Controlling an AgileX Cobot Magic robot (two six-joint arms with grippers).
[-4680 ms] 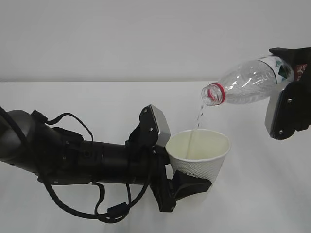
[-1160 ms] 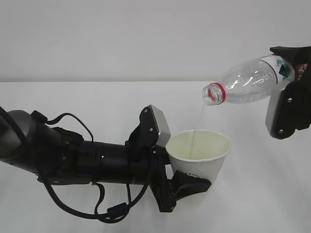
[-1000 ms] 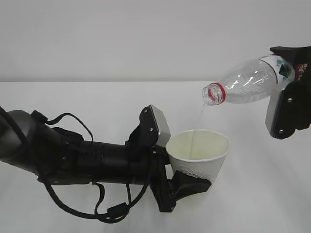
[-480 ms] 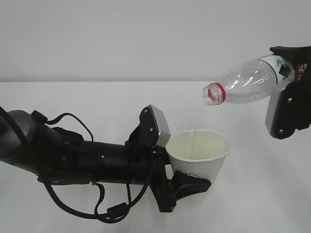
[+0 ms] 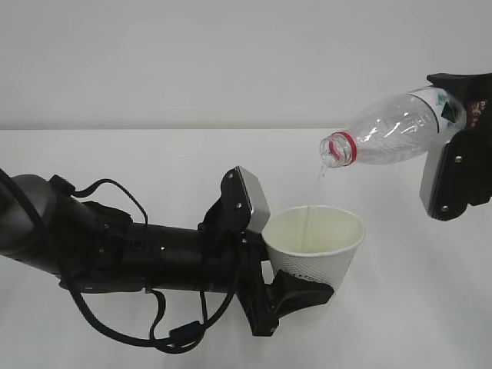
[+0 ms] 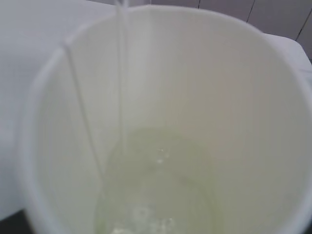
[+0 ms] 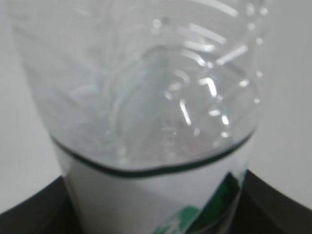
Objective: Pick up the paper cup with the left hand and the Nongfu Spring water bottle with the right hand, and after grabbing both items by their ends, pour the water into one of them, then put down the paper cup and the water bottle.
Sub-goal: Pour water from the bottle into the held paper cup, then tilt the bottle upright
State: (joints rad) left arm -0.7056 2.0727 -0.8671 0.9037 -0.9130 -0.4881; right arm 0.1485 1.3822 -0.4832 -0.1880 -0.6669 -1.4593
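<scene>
My left gripper (image 5: 298,261) is shut on the base of the white dimpled paper cup (image 5: 324,260), holding it upright above the table. At the right edge, my right gripper (image 5: 460,127) is shut on the labelled end of the clear Nongfu Spring water bottle (image 5: 392,131), which lies nearly level with its red-ringed mouth tipped slightly down over the cup. A thin stream of water (image 5: 316,188) falls from the mouth into the cup. The left wrist view looks into the cup (image 6: 253,97), where a shallow pool (image 6: 156,190) lies under the stream (image 6: 122,73). The bottle (image 7: 146,87) fills the right wrist view.
The white table (image 5: 115,161) stretches under both arms, with a pale wall behind it. My bulky black left arm (image 5: 115,254) and its looping cables hang low over the front left.
Neither arm, cup nor bottle has moved. The water, broken into drops in the earliest frame, now falls as a thin unbroken stream.
</scene>
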